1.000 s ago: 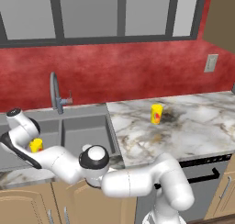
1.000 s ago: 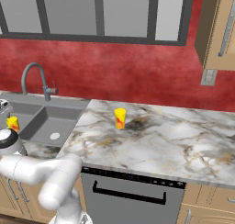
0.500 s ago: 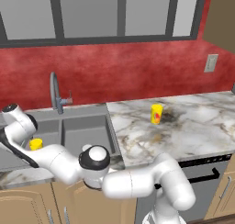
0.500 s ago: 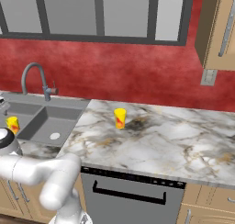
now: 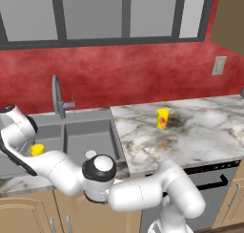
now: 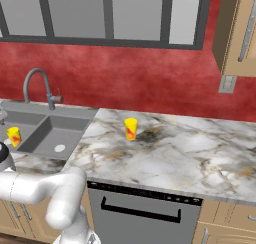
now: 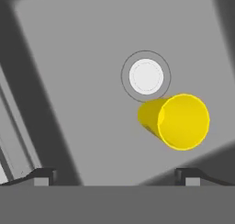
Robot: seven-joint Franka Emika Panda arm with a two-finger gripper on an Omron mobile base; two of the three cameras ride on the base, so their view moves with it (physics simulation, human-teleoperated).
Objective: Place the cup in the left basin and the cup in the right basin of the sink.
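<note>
Down into the sink (image 5: 71, 132) we look, and the gripper (image 7: 117, 175) hangs over the left basin (image 7: 82, 48) with its two dark fingertips (image 7: 43, 175) spread wide, nothing between them. Below stands a yellow cup (image 7: 176, 121) on the basin floor, open mouth toward the camera, just beside the round pale drain (image 7: 146, 76). The left base view picks up the same cup (image 5: 37, 149) as a yellow spot in the left basin, close by the white wrist.

The right basin (image 5: 88, 137) lies next door across the thin divider, its own pale drain (image 5: 90, 154) showing near the front (the arm's elbow covers part of the front rim). The tall curved tap (image 5: 58, 96) rises behind the sink.

Out on the marble tabletop (image 5: 190, 132) the second yellow cup (image 5: 162, 118) stands upright, well apart from the sink, with a red mark on its side.

Against a second ago: the wrist has drifted a touch higher and to the left in the left base view, both cups sit where they were, and the fingers have stayed apart.
</note>
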